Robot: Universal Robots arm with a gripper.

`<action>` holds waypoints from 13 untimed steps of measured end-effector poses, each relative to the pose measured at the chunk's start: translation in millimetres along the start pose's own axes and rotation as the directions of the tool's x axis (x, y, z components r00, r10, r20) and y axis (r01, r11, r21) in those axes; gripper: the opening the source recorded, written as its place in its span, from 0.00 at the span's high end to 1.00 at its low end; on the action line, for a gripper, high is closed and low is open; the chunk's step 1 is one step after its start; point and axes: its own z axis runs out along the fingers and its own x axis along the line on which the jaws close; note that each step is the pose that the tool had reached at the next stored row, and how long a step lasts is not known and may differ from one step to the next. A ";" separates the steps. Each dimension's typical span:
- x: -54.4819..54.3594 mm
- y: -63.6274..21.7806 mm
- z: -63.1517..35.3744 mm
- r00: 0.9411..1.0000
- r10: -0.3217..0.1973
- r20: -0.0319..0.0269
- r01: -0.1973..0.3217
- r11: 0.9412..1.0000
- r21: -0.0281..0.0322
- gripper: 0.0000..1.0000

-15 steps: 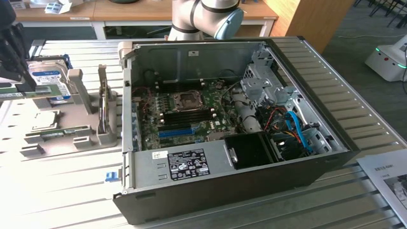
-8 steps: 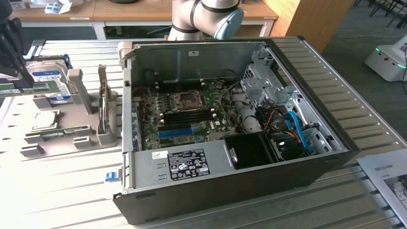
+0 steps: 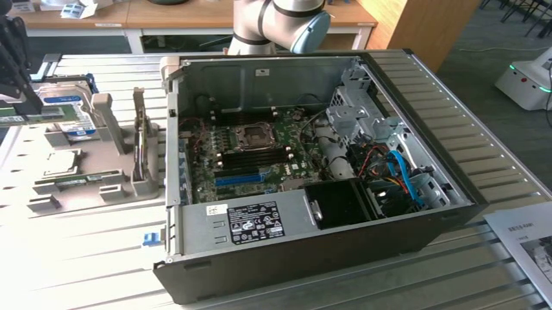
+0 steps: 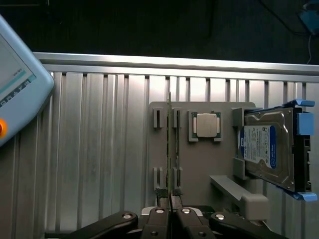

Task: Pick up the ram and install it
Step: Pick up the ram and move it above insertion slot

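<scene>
Arm [image 3: 267, 26] reaches from top centre to exterior view's far left; gripper [image 4: 171, 201] points down over grey tray [image 4: 199, 164], fingers pinching ram [image 4: 170, 144] edge-on.

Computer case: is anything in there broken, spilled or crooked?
Nothing looks broken or spilled. The computer case lies on its side with the cover off, motherboard showing. Beside it, the hard drive leans tilted in its grey tray, which looks intended.
</scene>
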 end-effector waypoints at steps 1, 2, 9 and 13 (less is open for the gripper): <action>0.0 0.1 -1.0 1.000 0.000 0.000 0.000 1.000 0.000 0.88; -0.1 0.1 -2.0 1.000 0.000 0.000 0.000 1.000 0.000 0.88; -0.4 0.5 -9.9 1.000 0.000 0.000 0.000 1.000 0.000 0.88; -0.4 0.4 -10.2 1.000 0.000 0.000 0.000 1.000 0.000 0.88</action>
